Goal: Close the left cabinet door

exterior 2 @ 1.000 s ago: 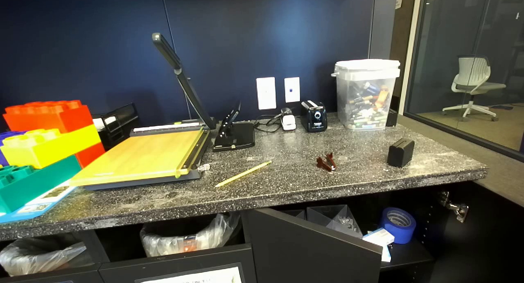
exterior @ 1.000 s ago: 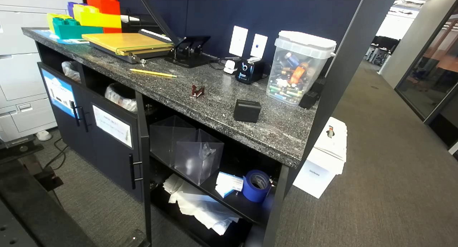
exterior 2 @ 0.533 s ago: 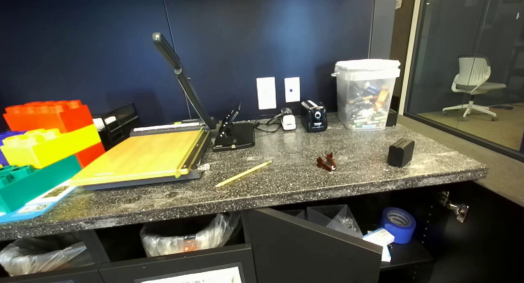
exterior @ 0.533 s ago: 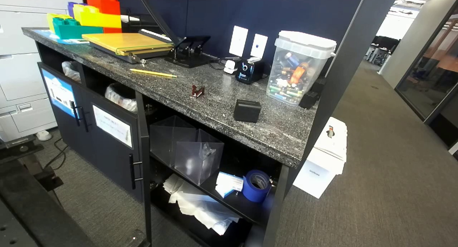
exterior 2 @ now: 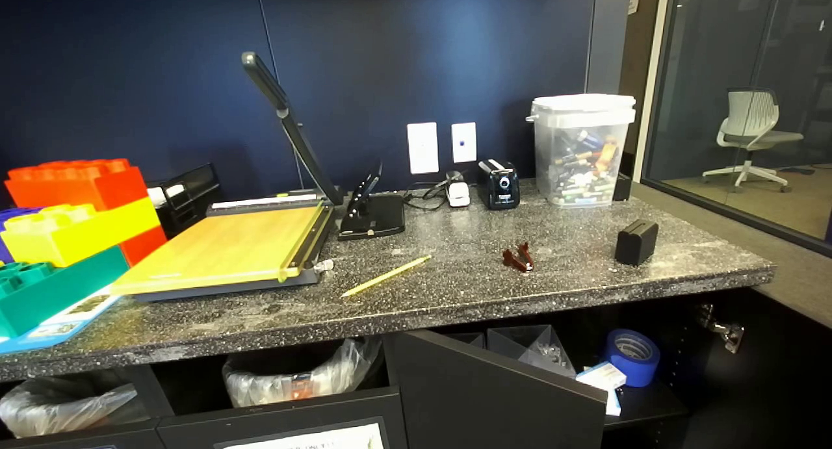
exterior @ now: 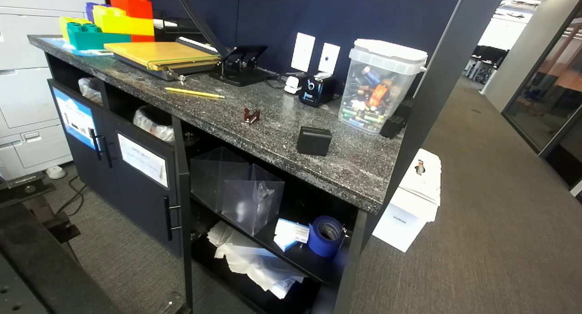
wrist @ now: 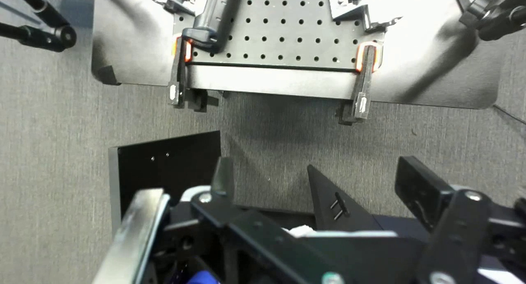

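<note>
The left cabinet door (exterior 2: 494,390), a plain dark charcoal panel, stands open, swung outward from the cabinet. In an exterior view the door (exterior: 183,223) is seen nearly edge-on, with its black bar handle (exterior: 168,218) on its outer face. In the wrist view the door (wrist: 328,193) shows in the gap between the fingers, lower down and apart from them. My gripper (wrist: 318,177) is open and empty, its fingers wide apart. It shows only in the wrist view; both exterior views leave it out.
The right cabinet door (wrist: 168,165) also stands open. The cabinet holds clear bins (exterior: 250,205), blue tape (exterior: 325,236) and papers (exterior: 259,259). The robot's perforated stand (wrist: 283,29) faces the cabinet across a floor gap. Labelled doors (exterior: 141,186) adjoin. The speckled counter (exterior 2: 455,293) overhangs.
</note>
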`<move>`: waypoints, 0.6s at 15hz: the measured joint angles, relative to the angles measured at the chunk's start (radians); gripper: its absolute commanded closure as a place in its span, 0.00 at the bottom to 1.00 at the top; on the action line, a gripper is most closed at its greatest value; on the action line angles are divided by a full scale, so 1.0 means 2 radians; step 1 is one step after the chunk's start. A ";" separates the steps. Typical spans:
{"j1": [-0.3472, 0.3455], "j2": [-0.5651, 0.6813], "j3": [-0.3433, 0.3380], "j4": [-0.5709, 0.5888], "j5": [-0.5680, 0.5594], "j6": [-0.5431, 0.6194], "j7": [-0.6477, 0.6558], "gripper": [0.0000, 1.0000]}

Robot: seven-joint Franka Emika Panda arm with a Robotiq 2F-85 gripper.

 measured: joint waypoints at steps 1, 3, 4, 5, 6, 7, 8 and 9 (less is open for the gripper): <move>0.005 0.034 0.004 0.013 0.001 0.002 0.017 0.00; 0.020 0.102 0.008 0.042 0.007 0.012 0.046 0.00; 0.028 0.136 0.008 0.058 0.009 0.020 0.061 0.00; 0.035 0.170 0.008 0.076 0.010 0.028 0.075 0.00; 0.040 0.204 0.007 0.095 0.011 0.037 0.087 0.00; 0.045 0.237 0.006 0.117 0.014 0.043 0.097 0.00; 0.050 0.272 0.004 0.140 0.021 0.047 0.102 0.00; 0.053 0.305 0.001 0.163 0.029 0.050 0.104 0.00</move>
